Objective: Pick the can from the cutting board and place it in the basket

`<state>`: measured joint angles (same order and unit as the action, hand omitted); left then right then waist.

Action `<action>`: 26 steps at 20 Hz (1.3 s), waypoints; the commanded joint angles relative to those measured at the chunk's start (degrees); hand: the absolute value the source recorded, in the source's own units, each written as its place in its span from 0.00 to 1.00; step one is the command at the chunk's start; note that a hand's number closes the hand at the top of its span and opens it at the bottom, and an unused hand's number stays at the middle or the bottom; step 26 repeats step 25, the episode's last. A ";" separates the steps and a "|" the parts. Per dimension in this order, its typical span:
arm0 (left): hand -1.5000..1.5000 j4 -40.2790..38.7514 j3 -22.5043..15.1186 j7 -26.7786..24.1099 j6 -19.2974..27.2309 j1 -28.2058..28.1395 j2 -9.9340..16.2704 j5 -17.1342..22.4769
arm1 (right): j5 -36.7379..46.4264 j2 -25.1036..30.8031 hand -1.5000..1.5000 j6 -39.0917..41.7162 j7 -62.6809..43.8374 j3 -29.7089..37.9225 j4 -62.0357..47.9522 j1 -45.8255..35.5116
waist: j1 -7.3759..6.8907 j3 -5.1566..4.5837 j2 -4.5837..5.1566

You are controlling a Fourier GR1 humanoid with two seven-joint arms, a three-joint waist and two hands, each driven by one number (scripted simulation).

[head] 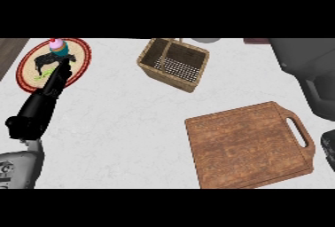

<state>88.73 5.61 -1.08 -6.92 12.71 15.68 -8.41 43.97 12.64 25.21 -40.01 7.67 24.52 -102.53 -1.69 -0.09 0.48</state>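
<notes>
One cutting board (248, 144), below-right of the basket (152, 52), bears no can. One teal-and-pink item (58, 46), possibly the can, sits well left of the basket over a red-rimmed plate (79, 62), at the left hand (55, 66); grip: cannot tell. Recommended: carry it rightward and lower it between the basket walls before releasing.

The left forearm (20, 170) enters at the lower left corner of the head view, grey near the edge, then black along the wrist; it stretches straight up and away toward the far left; the left hand (47, 62) sits at its end, fingers curled, thumb spread to the side; a dark part at the right edge may be the other arm, but that cannot be told.
</notes>
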 commanded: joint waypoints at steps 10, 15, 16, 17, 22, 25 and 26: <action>0.50 0.58 -0.49 1.95 0.75 1.85 -1.06 -0.81 | -5.83 -2.31 0.00 -16.23 1.97 8.58 1.85 1.45 | -0.06 0.06 0.10; 0.50 1.41 -0.01 0.97 -0.04 -0.73 -0.60 -0.21 | -7.18 3.04 0.00 -28.89 0.29 13.77 4.84 2.29 | 0.05 0.08 -0.18; 0.50 -0.98 0.68 -0.55 0.62 0.46 -0.72 -0.39 | -6.70 2.83 0.00 -30.18 -1.68 13.67 4.85 0.60 | 0.51 0.00 -0.05; 0.50 1.27 -0.70 1.22 0.29 -0.58 -1.48 -0.48 | -6.36 3.38 0.00 -32.96 -1.49 14.17 4.50 1.21 | -0.17 0.03 -0.02; 0.50 2.36 0.54 0.43 0.74 -2.30 -0.82 -0.58 | -7.20 9.14 0.00 -36.65 0.69 16.48 7.42 7.18 | 1.06 0.11 -0.49; 0.50 0.72 0.89 -0.20 1.18 -1.38 -0.67 -1.24 | -7.72 10.38 0.00 -37.37 0.76 16.70 10.48 11.07 | 2.11 0.11 -0.70; 0.50 0.72 0.89 -0.20 1.18 -1.38 -0.67 -1.24 | -7.72 10.38 0.00 -37.37 0.76 16.70 10.48 11.07 | 2.11 0.11 -0.70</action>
